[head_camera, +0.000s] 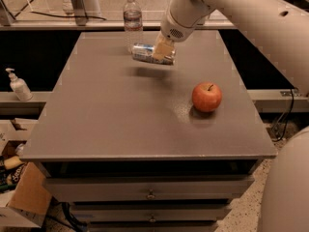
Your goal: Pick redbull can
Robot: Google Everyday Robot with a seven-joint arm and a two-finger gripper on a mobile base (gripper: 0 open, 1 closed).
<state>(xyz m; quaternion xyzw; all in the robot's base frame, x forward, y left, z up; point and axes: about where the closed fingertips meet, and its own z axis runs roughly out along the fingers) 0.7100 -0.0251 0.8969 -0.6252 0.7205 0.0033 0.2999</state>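
The redbull can (144, 52) is a slim silver and blue can, held on its side in the air above the far part of the grey table (120, 120). Its shadow lies on the table below it. My gripper (162, 52) is shut on the can near its right end, with the cream arm reaching in from the upper right.
A clear water bottle (133, 19) stands at the table's far edge, just behind the can. A red apple (207, 96) sits at the right of the table. A soap dispenser (18, 85) stands on a ledge at the left. Drawers are below the tabletop.
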